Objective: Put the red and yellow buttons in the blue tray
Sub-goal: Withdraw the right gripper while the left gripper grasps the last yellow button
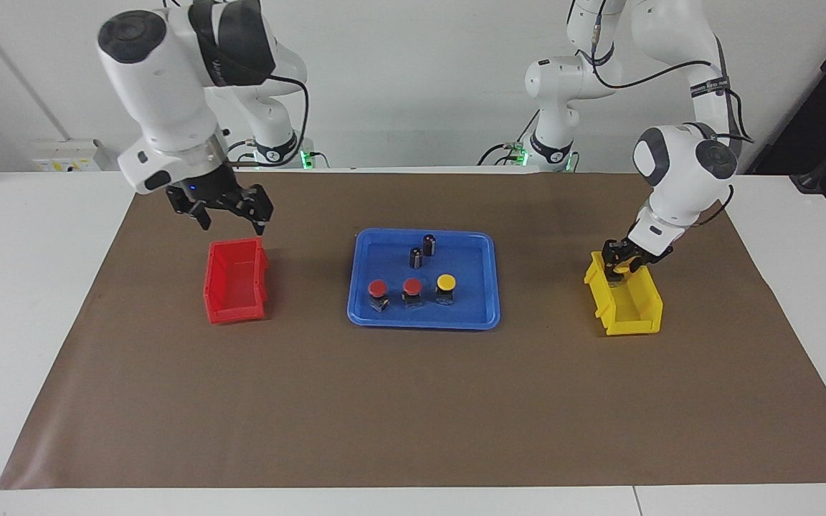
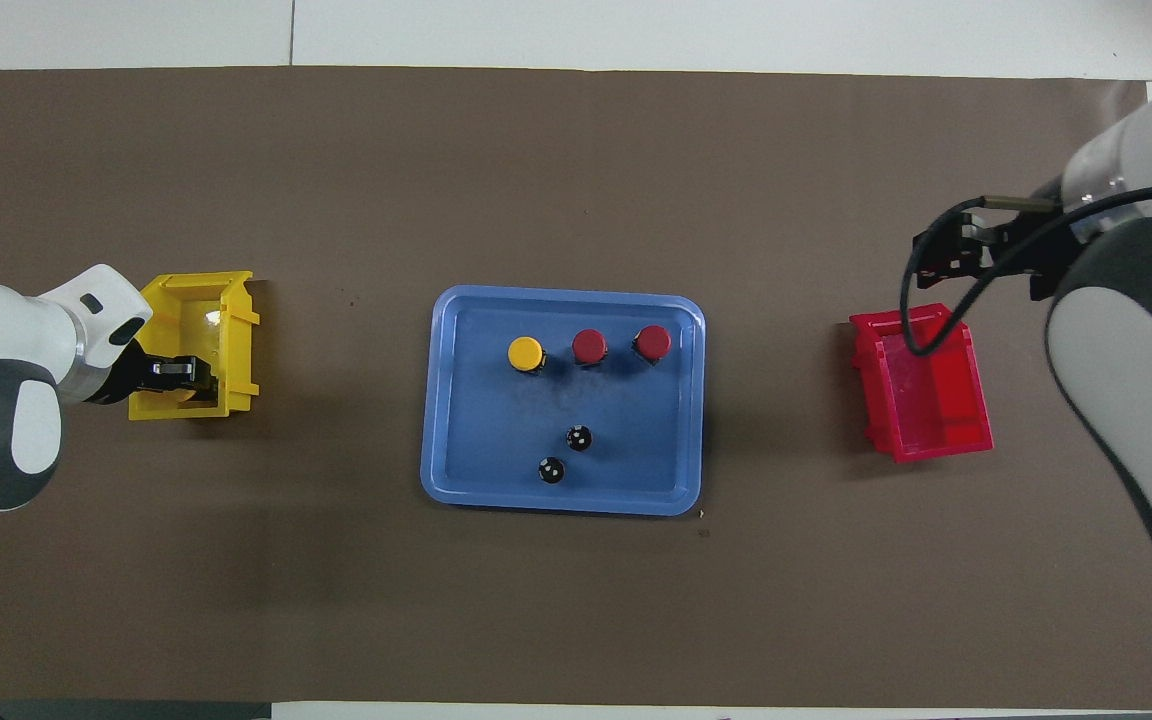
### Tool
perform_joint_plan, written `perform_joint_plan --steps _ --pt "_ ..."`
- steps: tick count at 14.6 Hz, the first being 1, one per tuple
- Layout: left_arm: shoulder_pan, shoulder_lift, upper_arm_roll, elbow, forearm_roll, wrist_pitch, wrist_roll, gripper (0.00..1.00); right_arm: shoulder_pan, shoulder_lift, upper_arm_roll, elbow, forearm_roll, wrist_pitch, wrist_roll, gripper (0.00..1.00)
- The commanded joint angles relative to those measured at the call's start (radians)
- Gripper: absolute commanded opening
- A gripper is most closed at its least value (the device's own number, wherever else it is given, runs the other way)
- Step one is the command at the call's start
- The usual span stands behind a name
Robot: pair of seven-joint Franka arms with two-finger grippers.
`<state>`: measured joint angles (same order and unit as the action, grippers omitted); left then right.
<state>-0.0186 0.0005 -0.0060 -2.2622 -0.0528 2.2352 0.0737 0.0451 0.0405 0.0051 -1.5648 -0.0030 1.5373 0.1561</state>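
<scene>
The blue tray [image 1: 420, 320] [image 2: 496, 430] lies mid-table. In it stand two red buttons [image 1: 378, 288] [image 1: 412, 287] [image 2: 652, 342] [image 2: 589, 346] and one yellow button [image 1: 446, 282] [image 2: 526, 353] in a row. A second yellow button [image 1: 624, 267] [image 2: 176, 394] sits in the yellow bin [image 1: 632, 308] [image 2: 201, 310]. My left gripper [image 1: 626, 261] [image 2: 174, 376] is down in that bin, closing on this button. My right gripper [image 1: 232, 217] [image 2: 946, 262] is open and empty, up in the air over the edge of the red bin [image 1: 235, 283] [image 2: 921, 385].
Two dark capless cylinders [image 1: 429, 244] [image 1: 416, 256] [image 2: 579, 437] [image 2: 551, 469] stand in the tray, nearer to the robots than the buttons. The red bin is empty. A brown mat [image 1: 413, 401] covers the table.
</scene>
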Motion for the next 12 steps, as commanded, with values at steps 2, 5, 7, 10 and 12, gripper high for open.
perform_joint_plan --steps 2,5,7,10,12 --pt "0.006 -0.019 -0.002 0.041 0.001 -0.037 0.0 0.02 -0.117 -0.019 0.015 0.036 -0.026 -0.117 -0.165 1.0" --pt "-0.001 -0.037 -0.003 0.243 0.008 -0.289 0.001 0.02 -0.131 -0.024 0.007 0.014 -0.026 -0.077 -0.193 1.0" --pt "-0.023 -0.01 -0.009 0.433 0.048 -0.451 -0.003 0.02 -0.134 -0.056 -0.034 -0.038 -0.026 -0.031 -0.213 1.0" --pt "-0.163 -0.002 -0.015 0.391 0.044 -0.331 -0.211 0.02 -0.14 -0.056 -0.049 -0.011 -0.015 -0.054 -0.239 1.0" --pt "-0.271 0.013 -0.015 0.368 0.033 -0.307 -0.282 0.02 -0.142 -0.066 -0.069 -0.017 -0.015 -0.087 -0.256 1.0"
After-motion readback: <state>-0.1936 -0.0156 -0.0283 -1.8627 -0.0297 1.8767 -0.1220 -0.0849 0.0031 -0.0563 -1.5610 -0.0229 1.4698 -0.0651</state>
